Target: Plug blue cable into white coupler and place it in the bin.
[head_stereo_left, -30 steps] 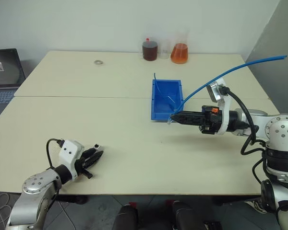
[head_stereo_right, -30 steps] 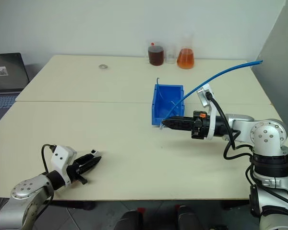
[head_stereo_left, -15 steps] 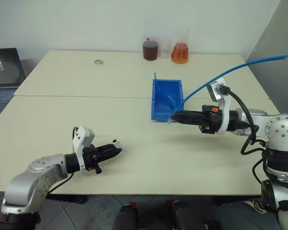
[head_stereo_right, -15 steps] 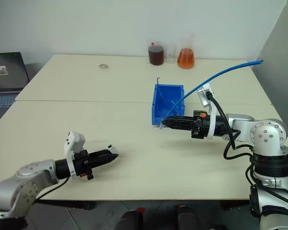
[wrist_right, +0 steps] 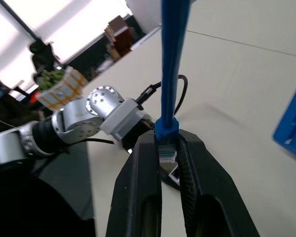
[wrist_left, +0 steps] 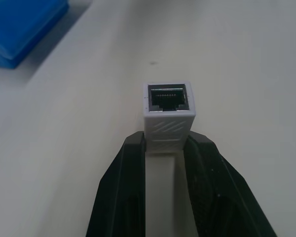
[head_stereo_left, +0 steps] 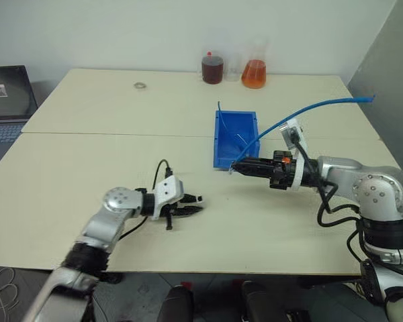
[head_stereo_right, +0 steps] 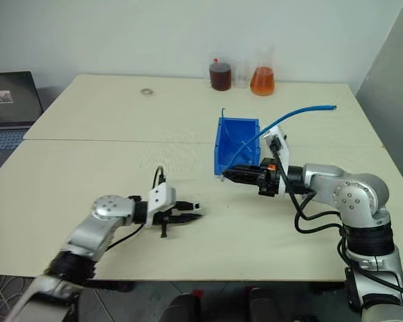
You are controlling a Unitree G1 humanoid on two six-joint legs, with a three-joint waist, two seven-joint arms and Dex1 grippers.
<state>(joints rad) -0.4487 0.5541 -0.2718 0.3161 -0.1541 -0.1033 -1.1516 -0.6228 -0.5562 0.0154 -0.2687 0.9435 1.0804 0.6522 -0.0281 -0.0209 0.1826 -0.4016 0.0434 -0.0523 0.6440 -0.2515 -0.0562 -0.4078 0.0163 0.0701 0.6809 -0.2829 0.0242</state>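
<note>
1. The left gripper (head_stereo_left: 196, 203) hangs low over the desk (head_stereo_left: 87, 161), its jaws clamped on the white coupler (wrist_left: 168, 115). The coupler sticks out past the fingertips (wrist_left: 133, 148), pinched by its rear half, with the dark socket face turned toward the wrist camera — contact pins show inside the opening.

2. The right gripper (head_stereo_left: 236, 166) is held above the desk with its jaws closed on the blue cable (head_stereo_left: 302, 114) right at the plug end. In the right wrist view the clear plug (wrist_right: 166, 154) sits between the two fingers (wrist_right: 138, 163), and the blue boot of the cable rises straight out from between them.

3. From the right jaws the cable arcs up and back over the right arm, its free end hanging in the air beyond the desk's far right side.

4. The two sets of jaws point roughly toward each other, well apart, with bare desk between them. The right wrist view looks past the plug onto the left arm's wrist.

5. The bin (head_stereo_left: 235, 137) stands on the desk just behind the right jaws — its near left corner close to the fingertips. A thin light strand lies inside it, and a short blue strand rises at its far left corner.

6. Beyond the bin, at the desk's far edge, stand a brown bottle (head_stereo_left: 211, 68) and a flask of orange liquid (head_stereo_left: 254, 72).
</note>
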